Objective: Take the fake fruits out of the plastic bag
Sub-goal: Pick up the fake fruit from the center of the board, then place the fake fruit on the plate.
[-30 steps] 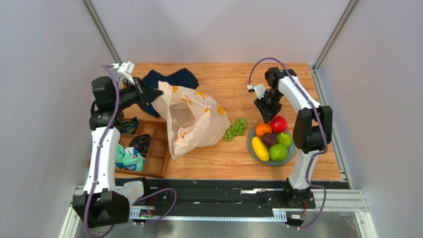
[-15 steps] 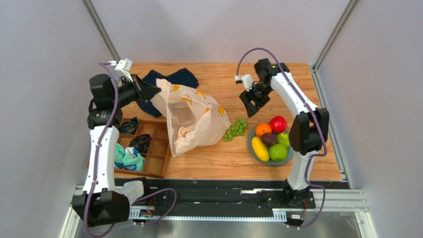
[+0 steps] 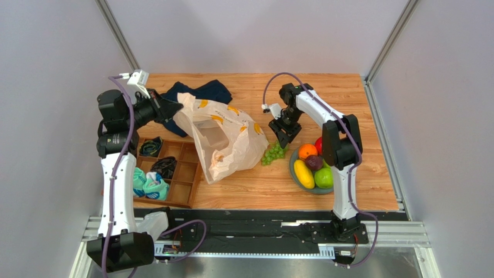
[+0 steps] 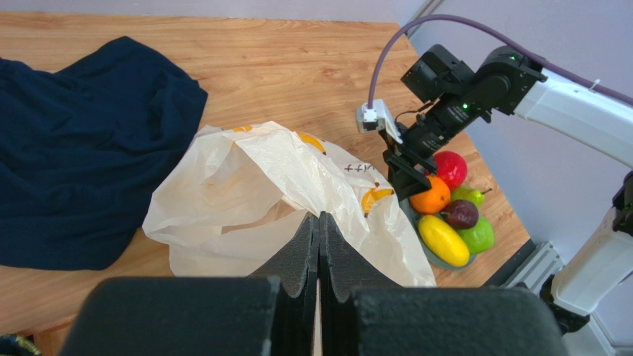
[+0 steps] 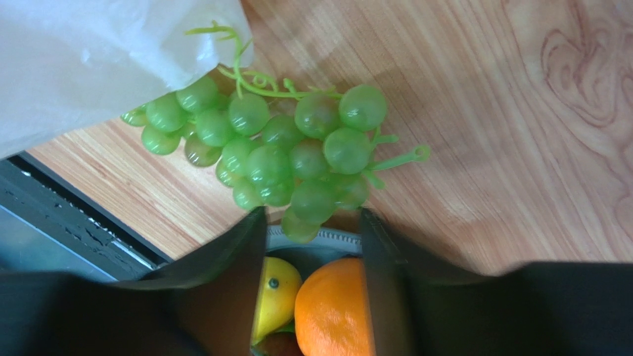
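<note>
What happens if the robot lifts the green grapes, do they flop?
Probably a bit floppy: the grape bunch is many balls on thin stems. Being lumpy, it likely won't roll. Its stem lies by the plastic bag, so it might snag.

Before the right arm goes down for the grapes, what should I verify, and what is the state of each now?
1. Right gripper open: ok.
2. Grape bunch between its fingers: not ok, most lies ahead of the tips.
3. Bunch free of plastic bag: not ok, bag edge reaches the stem.
4. Left gripper shut on bag: ok.
5. Room left in bowl: cannot tell.
</note>
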Controlling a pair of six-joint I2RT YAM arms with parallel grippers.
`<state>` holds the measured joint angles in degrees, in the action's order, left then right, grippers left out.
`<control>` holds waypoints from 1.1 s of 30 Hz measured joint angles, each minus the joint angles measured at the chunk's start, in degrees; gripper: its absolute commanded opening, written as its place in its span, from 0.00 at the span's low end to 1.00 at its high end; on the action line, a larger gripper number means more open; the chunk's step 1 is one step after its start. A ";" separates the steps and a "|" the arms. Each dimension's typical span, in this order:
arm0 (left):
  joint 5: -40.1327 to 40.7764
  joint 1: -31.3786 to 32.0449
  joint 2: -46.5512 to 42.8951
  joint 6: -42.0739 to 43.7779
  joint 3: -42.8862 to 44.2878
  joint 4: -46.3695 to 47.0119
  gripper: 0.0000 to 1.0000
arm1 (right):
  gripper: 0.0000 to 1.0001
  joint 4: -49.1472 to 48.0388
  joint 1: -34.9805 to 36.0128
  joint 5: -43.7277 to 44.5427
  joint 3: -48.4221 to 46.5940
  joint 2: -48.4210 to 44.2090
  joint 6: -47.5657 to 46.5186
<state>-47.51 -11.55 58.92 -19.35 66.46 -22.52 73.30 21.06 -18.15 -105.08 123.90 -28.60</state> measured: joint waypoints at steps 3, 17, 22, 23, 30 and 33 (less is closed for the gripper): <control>0.00 -0.28 -0.22 -0.02 0.00 -0.02 0.01 | 0.16 -0.15 0.20 -0.07 -0.55 1.31 0.07; -0.66 -0.48 0.35 -1.84 -0.04 2.14 0.01 | 0.00 0.85 0.68 -1.90 -1.38 -16.04 -0.92; -1.33 -0.50 1.18 -3.80 -0.48 4.35 0.01 | 0.00 1.77 0.68 -1.68 0.59 -32.57 -1.90; -1.40 -0.50 1.22 -4.04 -0.55 4.59 0.01 | 0.00 1.88 0.68 -1.29 1.33 -35.34 -2.01; -1.84 -0.48 1.38 -6.38 -1.07 6.38 0.00 | 0.00 4.37 -1.40 3.80 10.99 -47.12 -2.34; -1.99 -0.50 1.42 -7.04 -1.07 7.17 0.00 | 0.00 5.09 -4.35 5.49 12.04 -48.28 -2.34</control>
<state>-49.50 -12.05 60.34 -26.39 65.39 -15.35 78.39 16.71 -12.67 -93.03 75.61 -30.94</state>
